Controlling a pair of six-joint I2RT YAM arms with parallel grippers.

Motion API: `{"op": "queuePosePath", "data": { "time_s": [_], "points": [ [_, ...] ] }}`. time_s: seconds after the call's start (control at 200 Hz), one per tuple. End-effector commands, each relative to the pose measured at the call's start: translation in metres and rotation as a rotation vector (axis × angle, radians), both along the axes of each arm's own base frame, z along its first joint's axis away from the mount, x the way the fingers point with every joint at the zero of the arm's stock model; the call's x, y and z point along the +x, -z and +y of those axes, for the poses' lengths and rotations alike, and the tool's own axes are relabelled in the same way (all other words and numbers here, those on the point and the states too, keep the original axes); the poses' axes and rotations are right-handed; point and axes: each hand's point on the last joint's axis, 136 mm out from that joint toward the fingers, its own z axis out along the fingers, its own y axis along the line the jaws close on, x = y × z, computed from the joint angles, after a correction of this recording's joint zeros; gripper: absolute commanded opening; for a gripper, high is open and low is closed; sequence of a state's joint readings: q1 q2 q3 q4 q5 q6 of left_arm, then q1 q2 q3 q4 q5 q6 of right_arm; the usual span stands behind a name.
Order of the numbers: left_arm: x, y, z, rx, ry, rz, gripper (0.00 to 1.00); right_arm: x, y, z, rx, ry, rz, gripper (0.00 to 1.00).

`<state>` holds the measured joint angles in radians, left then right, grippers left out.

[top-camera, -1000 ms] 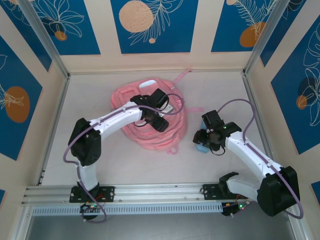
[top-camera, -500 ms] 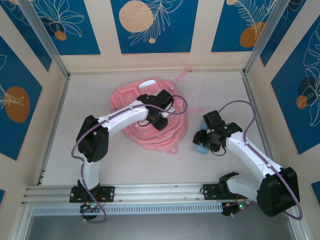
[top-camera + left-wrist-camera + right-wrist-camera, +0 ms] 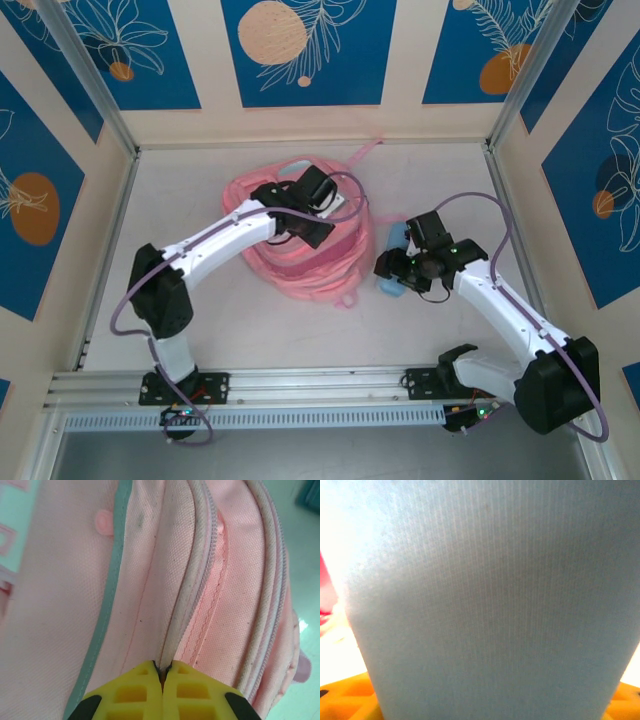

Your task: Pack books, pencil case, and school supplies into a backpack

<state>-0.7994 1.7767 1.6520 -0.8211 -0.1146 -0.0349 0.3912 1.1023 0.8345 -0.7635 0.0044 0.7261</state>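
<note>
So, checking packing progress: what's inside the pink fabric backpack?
The pink fabric backpack hides its interior under outer fabric; contents cannot be seen. The left gripper pinches a zip edge.

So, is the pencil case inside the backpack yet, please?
Out: the pencil case is held in the right jaws, beside the backpack on its right.
</note>
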Motion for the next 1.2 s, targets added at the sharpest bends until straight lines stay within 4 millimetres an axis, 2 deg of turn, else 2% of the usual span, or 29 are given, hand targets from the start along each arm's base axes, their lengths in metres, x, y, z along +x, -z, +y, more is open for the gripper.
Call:
{"op": "queuePosePath", "data": {
  "time_s": [0.0, 0.145, 0.24, 0.335, 0.395, 0.49, 0.64, 0.685, 0.755, 0.84, 0.955, 1.03, 1.195],
  "points": [
    [0.005, -0.061, -0.008, -0.181, -0.039, -0.124, 0.00, 0.007, -0.038, 0.042, 0.166, -0.139, -0.103, 0.63],
    [0.012, -0.102, -0.016, -0.315, -0.078, -0.195, 0.00, 0.016, -0.049, 0.073, 0.249, -0.181, -0.090, 0.63],
    [0.023, -0.120, -0.014, -0.359, -0.139, -0.237, 0.00, 0.031, -0.052, 0.088, 0.291, -0.160, -0.055, 0.63],
    [0.031, -0.133, -0.009, -0.380, -0.191, -0.261, 0.00, 0.048, -0.050, 0.099, 0.315, -0.107, -0.007, 0.63],
    [0.036, -0.139, -0.009, -0.402, -0.212, -0.269, 0.00, 0.056, -0.050, 0.113, 0.347, -0.118, 0.005, 0.63],
    [0.042, -0.149, -0.008, -0.429, -0.247, -0.283, 0.00, 0.065, -0.041, 0.132, 0.350, -0.130, 0.042, 0.62],
    [0.050, -0.158, -0.005, -0.459, -0.283, -0.293, 0.00, 0.086, -0.027, 0.151, 0.364, -0.093, 0.056, 0.63],
    [0.053, -0.159, -0.004, -0.464, -0.295, -0.292, 0.00, 0.094, -0.027, 0.158, 0.390, -0.093, 0.043, 0.66],
    [0.056, -0.158, -0.002, -0.472, -0.310, -0.285, 0.00, 0.104, -0.029, 0.167, 0.418, -0.113, 0.014, 0.81],
    [0.058, -0.157, -0.001, -0.481, -0.315, -0.272, 0.00, 0.110, -0.032, 0.167, 0.420, -0.122, -0.020, 0.93],
    [0.060, -0.154, 0.001, -0.481, -0.323, -0.262, 0.00, 0.107, -0.035, 0.160, 0.428, -0.119, -0.048, 0.96],
    [0.060, -0.152, 0.000, -0.483, -0.319, -0.256, 0.00, 0.104, -0.030, 0.153, 0.420, -0.096, -0.041, 0.92],
    [0.060, -0.151, -0.003, -0.496, -0.308, -0.241, 0.00, 0.099, -0.011, 0.143, 0.381, -0.044, -0.005, 0.72]
  ]
}}
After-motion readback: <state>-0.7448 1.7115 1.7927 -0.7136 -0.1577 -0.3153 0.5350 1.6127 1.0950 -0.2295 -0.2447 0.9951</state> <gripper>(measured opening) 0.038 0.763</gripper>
